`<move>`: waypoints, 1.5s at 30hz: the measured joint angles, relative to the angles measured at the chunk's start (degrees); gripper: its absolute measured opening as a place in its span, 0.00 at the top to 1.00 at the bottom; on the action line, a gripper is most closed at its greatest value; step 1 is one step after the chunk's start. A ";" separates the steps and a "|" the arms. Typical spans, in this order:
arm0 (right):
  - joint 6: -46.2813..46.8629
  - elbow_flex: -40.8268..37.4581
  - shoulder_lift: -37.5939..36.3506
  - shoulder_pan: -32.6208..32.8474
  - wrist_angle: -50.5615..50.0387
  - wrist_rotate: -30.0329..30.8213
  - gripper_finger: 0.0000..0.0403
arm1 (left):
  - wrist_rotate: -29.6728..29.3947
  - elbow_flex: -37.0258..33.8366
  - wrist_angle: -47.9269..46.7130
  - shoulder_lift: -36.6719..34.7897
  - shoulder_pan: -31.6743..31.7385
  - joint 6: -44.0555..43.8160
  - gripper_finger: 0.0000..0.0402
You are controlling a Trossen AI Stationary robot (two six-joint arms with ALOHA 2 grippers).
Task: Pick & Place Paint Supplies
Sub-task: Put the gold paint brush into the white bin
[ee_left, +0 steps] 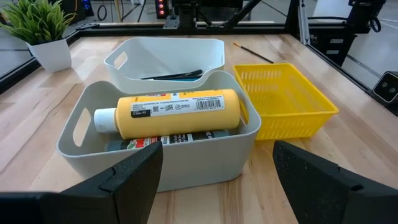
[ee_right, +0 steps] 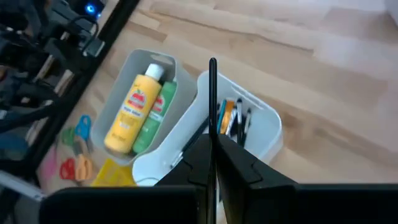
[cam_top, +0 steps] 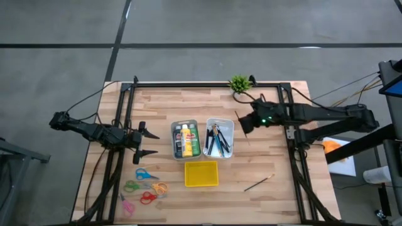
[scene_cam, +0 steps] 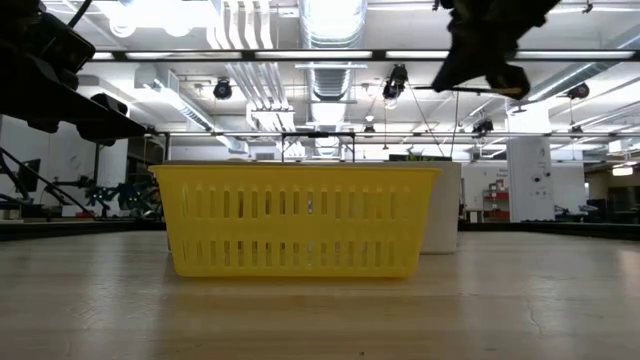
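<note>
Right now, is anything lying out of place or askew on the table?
One brush lies loose on the wood, right of the yellow basket. The right pincer holds another brush roughly level, just right of the brush bin. The left pincer waits open by the bottle bin.

The white printed label with a barcode on the yellow plastic paint bottle (ee_left: 177,112), lying in the pale grey plastic bin (ee_left: 205,152), carries lines of small print, none of which can be read.
</note>
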 joint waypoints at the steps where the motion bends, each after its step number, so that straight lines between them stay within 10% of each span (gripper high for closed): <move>1: -0.53 1.01 1.64 -0.35 0.13 0.00 0.97 | 0.00 0.02 0.00 0.00 0.00 0.00 0.24; 23: -6.21 19.55 37.54 -1.66 -4.70 -2.17 0.97 | 0.00 0.02 0.00 0.00 0.00 0.00 0.24; 45: -1.81 20.88 46.16 -2.89 -2.26 -6.54 0.97 | 0.00 0.02 0.00 0.00 0.02 0.00 0.24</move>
